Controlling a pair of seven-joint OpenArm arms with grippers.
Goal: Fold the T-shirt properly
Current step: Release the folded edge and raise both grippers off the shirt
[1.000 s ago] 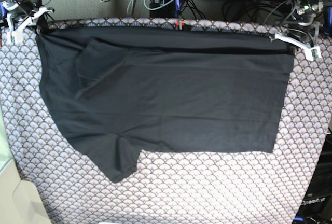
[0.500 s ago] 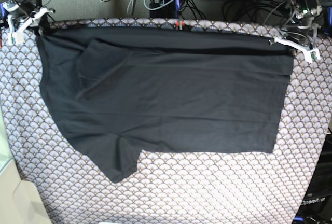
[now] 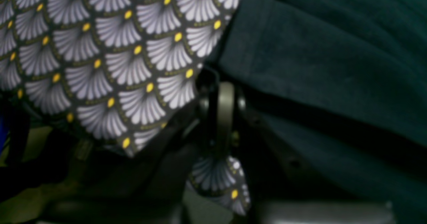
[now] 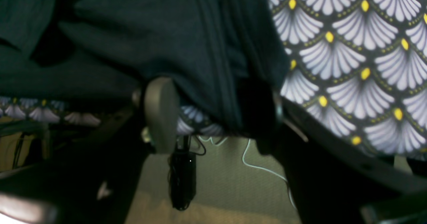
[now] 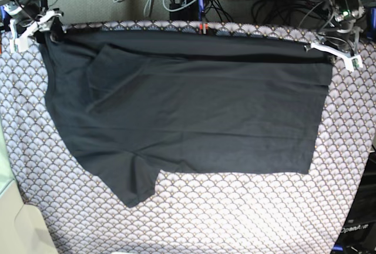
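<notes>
Pinching shirt (image 5: 194, 107) edge: left gripper (image 5: 335, 51); right gripper (image 5: 32, 27) jaws spread (cables (image 5: 194, 1) behind patterned tablecloth (image 5: 235, 219)).

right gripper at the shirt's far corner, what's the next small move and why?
Probably lift the right gripper up and back off the T-shirt. Its jaws stand apart with the hem hanging loose between them, and the folded strip already lies flat along the far edge. The left gripper sits shut at the other corner.
</notes>
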